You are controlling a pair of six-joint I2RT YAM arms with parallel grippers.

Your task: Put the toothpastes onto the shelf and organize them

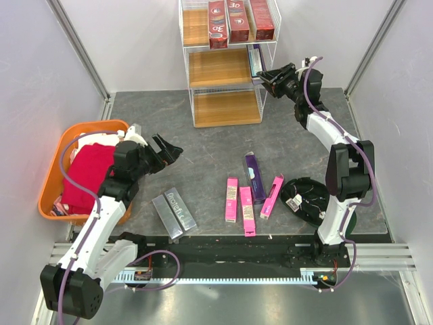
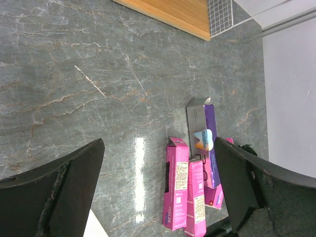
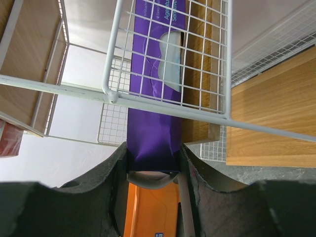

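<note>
Top external view. Shelf (image 1: 220,68): stands at the far edge of the worktop (image 1: 203,156), against the back wall; three red boxes (image 1: 238,20) on its top tier. A bare stretch of worktop runs between the shelf's foot and the loose boxes nearer the arms.

Loose stock, near side: three pink boxes (image 1: 247,210) lying close together, a second purple box (image 1: 254,172) just beyond them, two grey boxes (image 1: 174,211) side by side to the left. Orange tub (image 1: 51,183) with red cloth (image 1: 88,172) sits at the left edge.

Right hand (image 1: 262,76): pinching one end of a purple box (image 3: 153,98) at the right end of the middle tier (seen behind the wire frame in the wrist view; whether it rests on the wood cannot be told).

Left hand (image 1: 168,152): fingers spread wide, holding nothing, above bare worktop beside the tub.
</note>
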